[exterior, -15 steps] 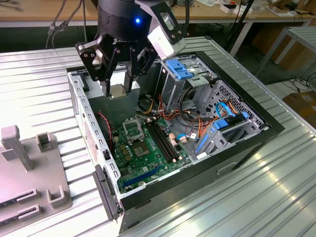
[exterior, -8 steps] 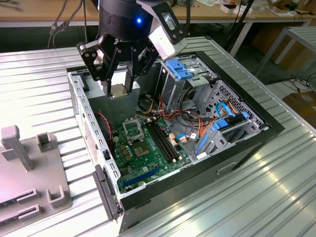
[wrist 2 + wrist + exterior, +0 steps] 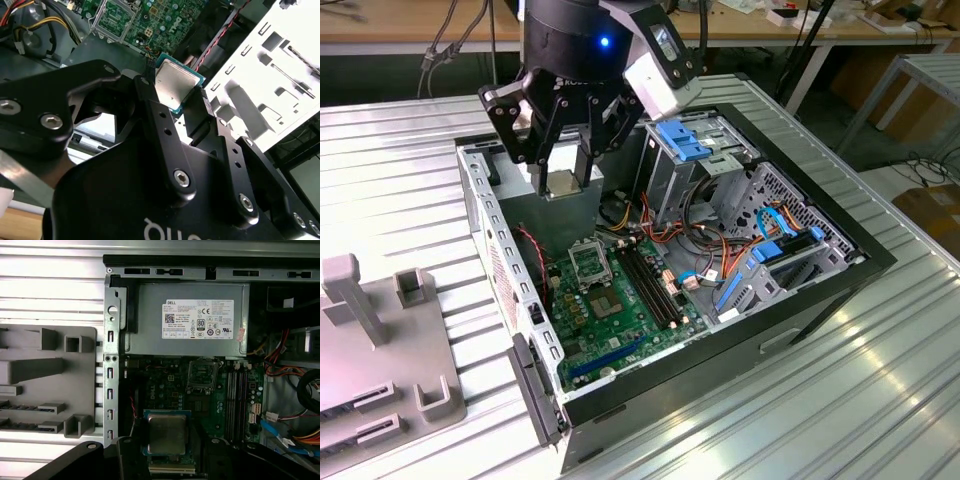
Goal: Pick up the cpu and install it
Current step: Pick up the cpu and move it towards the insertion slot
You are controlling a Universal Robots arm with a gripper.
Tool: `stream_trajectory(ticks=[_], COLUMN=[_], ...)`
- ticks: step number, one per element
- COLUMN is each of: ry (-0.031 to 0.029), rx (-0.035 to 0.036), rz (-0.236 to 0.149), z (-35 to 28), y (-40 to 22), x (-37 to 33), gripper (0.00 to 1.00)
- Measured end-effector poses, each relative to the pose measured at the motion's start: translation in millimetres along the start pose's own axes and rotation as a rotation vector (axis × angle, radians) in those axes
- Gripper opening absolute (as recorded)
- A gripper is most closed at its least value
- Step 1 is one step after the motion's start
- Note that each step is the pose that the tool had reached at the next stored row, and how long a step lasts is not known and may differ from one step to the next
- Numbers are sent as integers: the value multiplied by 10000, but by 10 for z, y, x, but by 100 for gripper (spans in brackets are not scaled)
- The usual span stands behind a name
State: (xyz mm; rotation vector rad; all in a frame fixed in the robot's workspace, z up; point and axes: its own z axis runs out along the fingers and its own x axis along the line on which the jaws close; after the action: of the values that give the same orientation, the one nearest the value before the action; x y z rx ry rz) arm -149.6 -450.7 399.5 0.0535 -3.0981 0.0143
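One cpu point(image 3: 166, 434): silver-grey square top, green rim, in pincer point(image 3: 174, 92).

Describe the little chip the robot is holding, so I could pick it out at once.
Find the open computer case on the metal table; the black hand hangs over it. Gripped in that hand is the cpu, a small, thin square with a plain silver top and green rim. The socket in the case has an open silver frame.
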Motion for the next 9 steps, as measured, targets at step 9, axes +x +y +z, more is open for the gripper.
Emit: stream_trajectory(ticks=[9], ry=[-1], rx=[-1], rz=[0], z=[-3], y=[-3], x=[-83], gripper=[47])
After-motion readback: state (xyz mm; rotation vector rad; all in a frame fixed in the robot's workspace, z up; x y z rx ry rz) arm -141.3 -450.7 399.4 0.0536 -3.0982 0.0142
